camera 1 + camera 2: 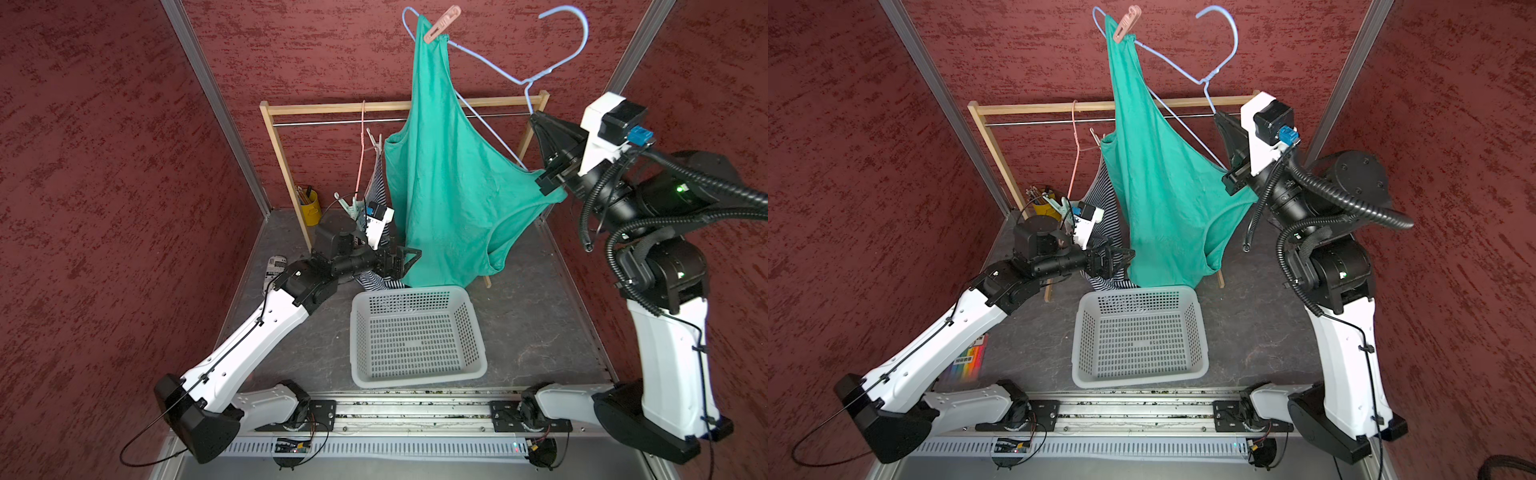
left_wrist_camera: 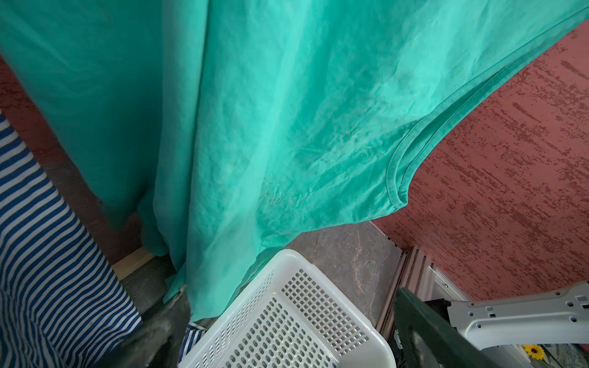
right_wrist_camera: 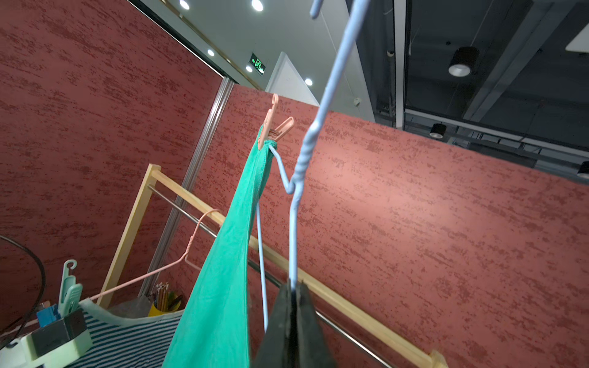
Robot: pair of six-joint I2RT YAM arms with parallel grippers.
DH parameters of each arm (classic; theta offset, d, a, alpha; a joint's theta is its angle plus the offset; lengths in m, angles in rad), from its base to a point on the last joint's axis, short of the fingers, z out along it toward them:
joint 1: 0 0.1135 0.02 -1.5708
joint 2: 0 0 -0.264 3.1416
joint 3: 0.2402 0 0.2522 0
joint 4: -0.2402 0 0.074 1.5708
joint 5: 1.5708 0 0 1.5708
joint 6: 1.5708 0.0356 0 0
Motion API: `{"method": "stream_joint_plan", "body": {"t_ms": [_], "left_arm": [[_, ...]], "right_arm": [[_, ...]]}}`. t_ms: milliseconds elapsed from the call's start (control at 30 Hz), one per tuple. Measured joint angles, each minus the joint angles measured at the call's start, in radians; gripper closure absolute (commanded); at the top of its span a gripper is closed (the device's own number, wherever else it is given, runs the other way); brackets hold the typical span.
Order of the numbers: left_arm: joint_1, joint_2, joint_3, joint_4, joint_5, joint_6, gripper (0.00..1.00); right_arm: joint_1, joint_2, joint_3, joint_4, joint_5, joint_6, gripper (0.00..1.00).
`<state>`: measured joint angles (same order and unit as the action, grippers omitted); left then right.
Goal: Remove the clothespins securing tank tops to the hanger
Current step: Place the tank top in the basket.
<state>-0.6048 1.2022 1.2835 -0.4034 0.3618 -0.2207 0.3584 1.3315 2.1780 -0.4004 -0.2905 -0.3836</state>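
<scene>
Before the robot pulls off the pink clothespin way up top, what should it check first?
1. Right gripper shut on the blue hanger: ok.
2. Pink clothespin in plain view, clipped over the teal tank top strap: ok.
3. Left gripper open: ok.
4. Left gripper close to that clothespin: not ok, it hangs low by the white basket.
5. Teal tank top's other strap free of clothespins: cannot tell, the right gripper hides that end.

The striped tank top (image 1: 377,187) hangs mostly hidden behind the teal tank top (image 1: 449,187)
</scene>
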Motion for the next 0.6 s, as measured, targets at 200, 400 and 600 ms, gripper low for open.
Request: {"method": "stream_joint_plan", "body": {"t_ms": [200,400,600], "left_arm": [[0.001,-0.01,-0.011,0.008,0.0,0.0,0.0],[0.006,-0.017,-0.029,0.016,0.0,-0.001,0.0],[0.006,-0.047,-0.056,0.037,0.0,-0.012,0.0]], "right_arm": [[0.0,0.066,0.177,-0.006,-0.032,-0.017,1.0],[0.0,0.061,0.195,0.027,-0.069,-0.017,1.0],[0.0,0.068,0.263,0.049,-0.068,-0.021,1.0]]}}
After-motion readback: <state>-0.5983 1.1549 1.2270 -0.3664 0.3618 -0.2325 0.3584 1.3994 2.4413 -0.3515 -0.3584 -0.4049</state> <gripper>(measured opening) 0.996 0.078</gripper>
